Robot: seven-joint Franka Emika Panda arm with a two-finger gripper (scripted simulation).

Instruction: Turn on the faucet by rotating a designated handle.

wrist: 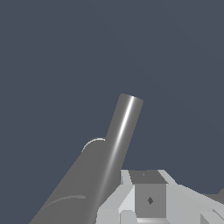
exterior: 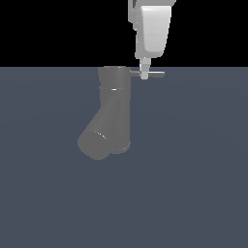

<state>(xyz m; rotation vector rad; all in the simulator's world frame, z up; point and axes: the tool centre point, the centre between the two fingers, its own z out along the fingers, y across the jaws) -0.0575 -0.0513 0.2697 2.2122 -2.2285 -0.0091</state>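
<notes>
The pincer (exterior: 144,74) hangs straight down from the pale arm, its tip right at the handle (exterior: 156,74); that thin rod juts sideways off the top of the faucet (exterior: 114,109), and the tip crosses it near its middle, part of the rod showing between pincer and faucet body, the free end poking out on the far side; the faucet itself stands just beside the pincer, toward the exterior view's left, its upright cylinder planted on the dark surface (exterior: 193,184) and its thick spout slanting down and away below; from outside only one slim finger shape shows, so I cannot tell how wide the jaws stand, nor whether they pinch the rod or merely press against it.

The wrist view gives little more; a pale finger block (wrist: 148,197) sits close to the lens, and a shiny grey cylinder (wrist: 118,140) rises right alongside it, with a broader rounded grey body (wrist: 74,183) behind; which faucet part each one is, I cannot say for sure, and no gap between fingers is visible there either.

Progress, as I judge it: the approach looks finished, pincer at the handle; the handle sticks out level to the side, and nothing here shows whether any turn has been made; so the rotating itself looks like the work left, a sideways sweep of the rod around the upright cylinder.
</notes>
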